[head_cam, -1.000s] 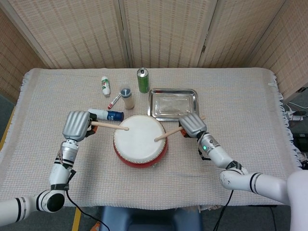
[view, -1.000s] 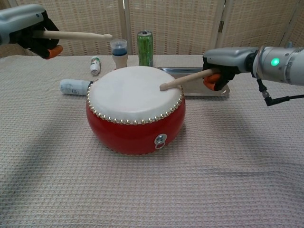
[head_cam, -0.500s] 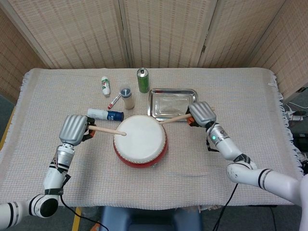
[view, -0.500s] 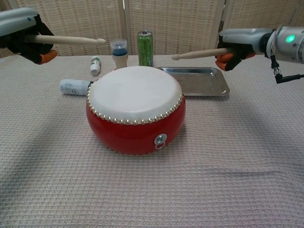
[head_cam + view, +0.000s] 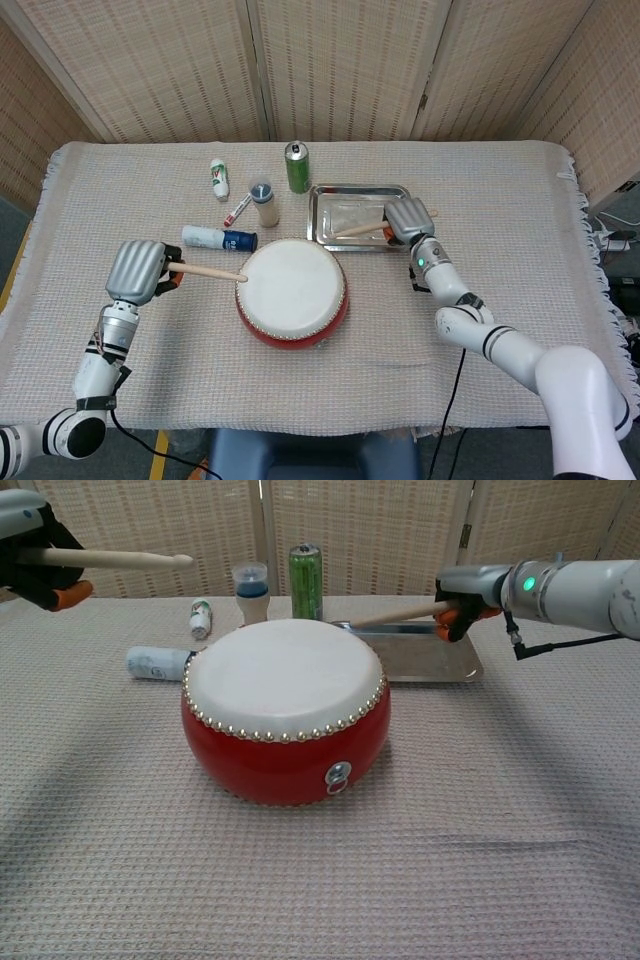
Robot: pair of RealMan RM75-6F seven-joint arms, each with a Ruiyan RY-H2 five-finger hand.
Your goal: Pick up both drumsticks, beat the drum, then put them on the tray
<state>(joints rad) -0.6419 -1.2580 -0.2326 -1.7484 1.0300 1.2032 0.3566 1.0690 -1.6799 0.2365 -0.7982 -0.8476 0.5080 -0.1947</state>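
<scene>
Robot hand, right (image 5: 408, 219): grasping the right drumstick (image 5: 358, 230) at its butt end; it sits over the tray (image 5: 326, 194) at the drum's 1 o'clock, seen from the head view.
Robot hand, left (image 5: 137, 270): clenched around the left drumstick (image 5: 208, 271), out at the drum's 9 o'clock, raised above the bench (image 5: 520, 220) in the chest view.
Right drumstick: lies low across the steel tray, tip pointing toward 9 o'clock; whether it already touches the tray floor I cannot tell.
Left drumstick: roughly level, its tip at the drum's left rim from above, but held well above the skin in the chest view.
Drum (image 5: 291, 290): red shell, white skin, standing upright at the centre of the bench, neither stick touching it.
Tray: just beyond the drum at its 1 o'clock, carrying nothing but the stick over it.
Done, as I judge it: both sticks are picked up; the sticks' positions suggest beating is over, though nothing here proves it.
Left to do: let go of the right stick on the tray, then bring the left stick across the drum to the tray and release it.
Bystanders: green can (image 5: 297, 166) at 12 o'clock, small bottles (image 5: 218, 178) at 10 to 11 o'clock, none in the path.
</scene>
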